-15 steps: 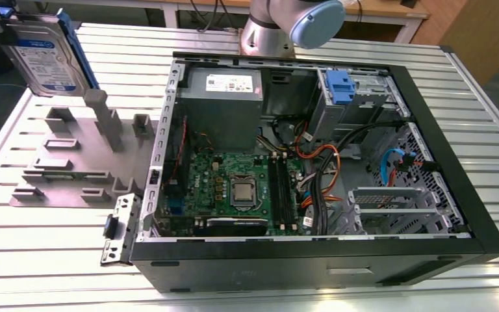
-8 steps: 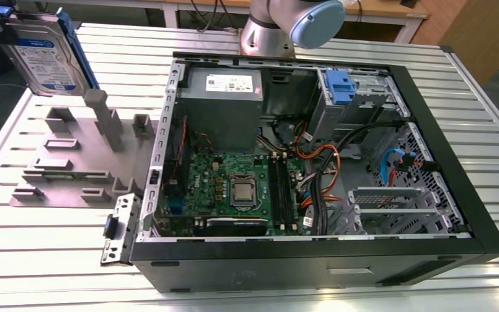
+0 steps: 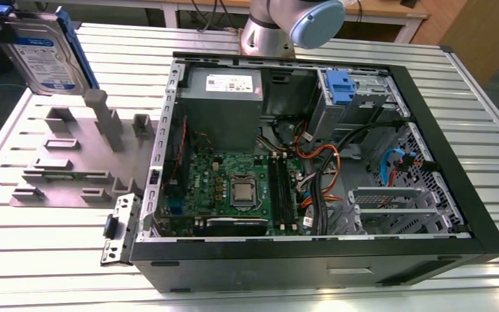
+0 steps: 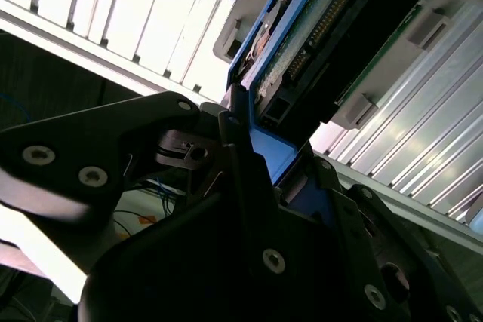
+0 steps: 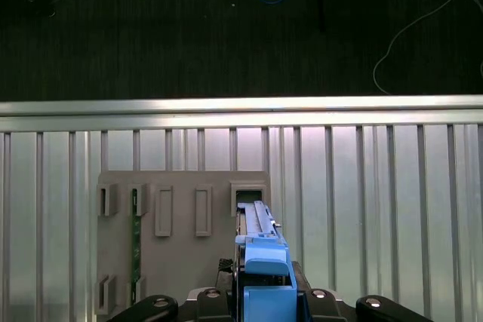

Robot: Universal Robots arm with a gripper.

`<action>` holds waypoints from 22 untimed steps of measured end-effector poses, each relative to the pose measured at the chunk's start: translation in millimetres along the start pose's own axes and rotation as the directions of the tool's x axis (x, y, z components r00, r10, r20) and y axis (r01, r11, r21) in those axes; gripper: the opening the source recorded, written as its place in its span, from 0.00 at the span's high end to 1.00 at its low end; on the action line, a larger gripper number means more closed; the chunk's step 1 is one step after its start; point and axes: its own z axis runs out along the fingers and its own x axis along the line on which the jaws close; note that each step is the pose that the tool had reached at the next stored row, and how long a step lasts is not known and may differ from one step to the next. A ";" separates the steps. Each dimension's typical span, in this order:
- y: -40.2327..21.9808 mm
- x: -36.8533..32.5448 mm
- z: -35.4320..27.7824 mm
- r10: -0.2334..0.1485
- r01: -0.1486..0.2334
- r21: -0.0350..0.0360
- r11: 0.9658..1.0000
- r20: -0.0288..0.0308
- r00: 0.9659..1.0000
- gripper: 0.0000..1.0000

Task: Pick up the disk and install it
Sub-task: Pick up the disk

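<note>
No legible print anywhere.

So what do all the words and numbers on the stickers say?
Blue-and-white label on the disk: there is print, but it is too small to read.
White sticker on the grey metal box: too blurred to read.
Small white tag among the cables: too small to read.
No other words or numbers can be made out.

Glossy ribbed metal table point(image 3: 50, 260) — blue plastic-framed disk point(image 3: 46, 58)
</note>
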 end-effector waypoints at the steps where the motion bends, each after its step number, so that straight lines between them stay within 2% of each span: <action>1: 0.0 0.0 -0.4 0.000 0.000 0.000 1.000 0.000 1.000 0.64; 9: 0.1 -0.1 -3.3 0.000 0.000 0.000 1.000 0.000 1.000 0.64; 19: 0.1 -0.1 -3.7 0.000 0.000 0.000 1.000 0.000 1.000 0.64; 22: 0.1 -0.3 -7.5 0.000 0.000 0.000 1.000 0.000 1.000 0.64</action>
